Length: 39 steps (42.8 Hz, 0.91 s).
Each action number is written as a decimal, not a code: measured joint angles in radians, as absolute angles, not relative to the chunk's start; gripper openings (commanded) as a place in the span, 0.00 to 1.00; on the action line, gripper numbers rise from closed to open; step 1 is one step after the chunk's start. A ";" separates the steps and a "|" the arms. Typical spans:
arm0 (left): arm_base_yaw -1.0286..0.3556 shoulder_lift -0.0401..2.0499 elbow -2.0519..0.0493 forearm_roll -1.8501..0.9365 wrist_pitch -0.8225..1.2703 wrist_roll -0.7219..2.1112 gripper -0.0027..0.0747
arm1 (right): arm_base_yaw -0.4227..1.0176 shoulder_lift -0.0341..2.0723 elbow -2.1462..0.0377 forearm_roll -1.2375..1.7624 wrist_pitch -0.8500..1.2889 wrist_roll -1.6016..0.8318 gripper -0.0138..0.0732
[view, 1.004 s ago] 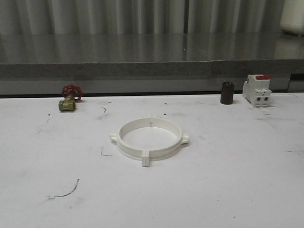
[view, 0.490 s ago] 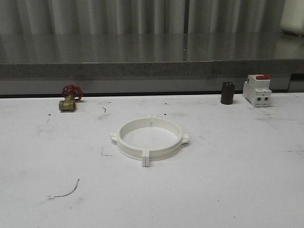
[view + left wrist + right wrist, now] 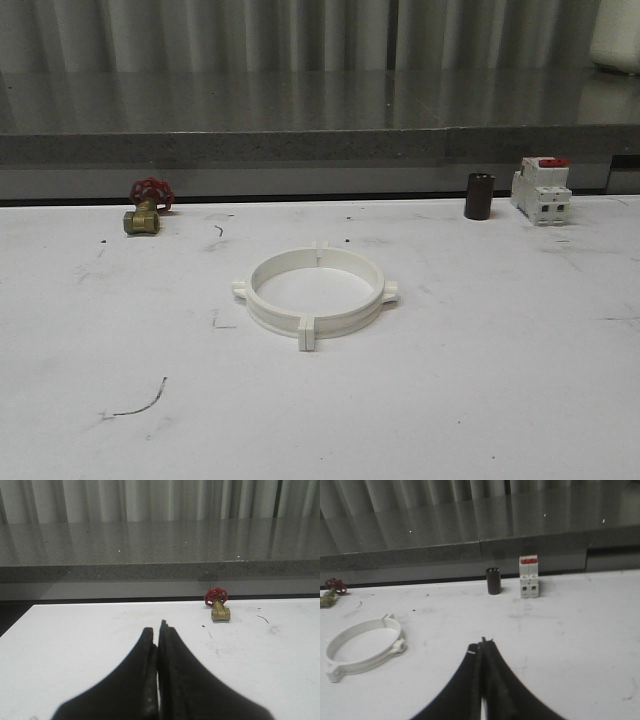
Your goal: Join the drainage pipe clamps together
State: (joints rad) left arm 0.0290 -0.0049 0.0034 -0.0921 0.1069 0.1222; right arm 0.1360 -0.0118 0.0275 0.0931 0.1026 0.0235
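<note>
1. The drainage pipe clamps are sitting joined as one ring on the table, nearer than the brass valve, exactly where they were a second ago.
2. The left gripper is hovering near that valve, fingers pressed together, holding nothing.
3. The right gripper is likewise pinched closed and empty, nearer than the breaker and black cylinder.
</note>
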 measured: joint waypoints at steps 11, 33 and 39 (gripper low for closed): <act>0.029 -0.005 0.003 -0.092 0.107 0.122 0.01 | 0.134 -0.012 0.027 0.042 0.040 0.046 0.08; 0.029 -0.005 0.003 -0.094 0.107 0.122 0.01 | 0.080 -0.012 0.027 0.051 0.036 0.052 0.08; 0.029 -0.005 0.003 -0.094 0.107 0.122 0.01 | 0.080 -0.012 0.027 0.051 0.036 0.052 0.08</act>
